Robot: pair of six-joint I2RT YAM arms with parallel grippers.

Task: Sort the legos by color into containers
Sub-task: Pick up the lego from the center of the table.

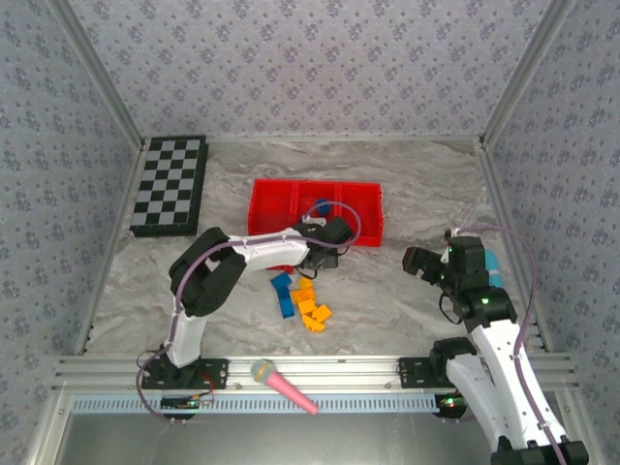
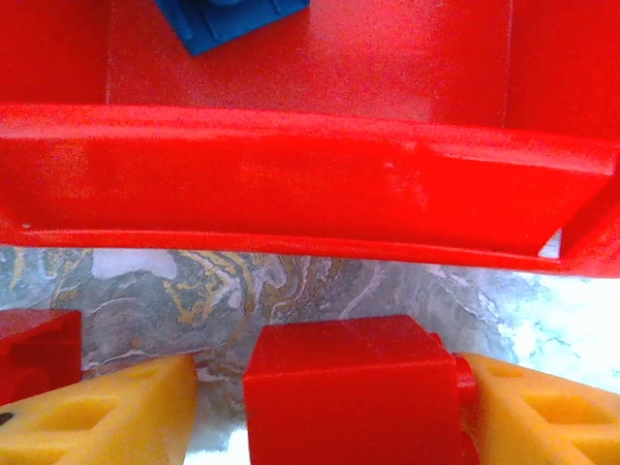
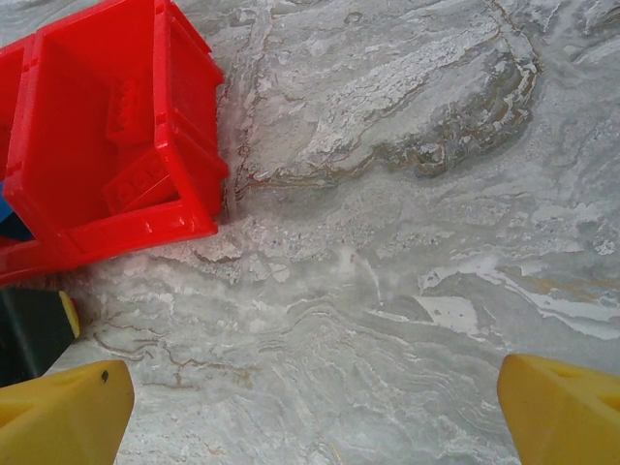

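Your left claw [image 2: 320, 418] pinches a red brick [image 2: 354, 387] just beside the tray's [image 2: 291, 184] near wall. Your right claw [image 3: 310, 417] hangs spread over the desk [image 3: 407, 194], right of the tray; loose bricks [image 1: 305, 305] lie nearer.

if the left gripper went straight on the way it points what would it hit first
Most likely the near wall of the red tray, past a strip of table. The red brick in the left gripper would touch it first; depth is unclear.
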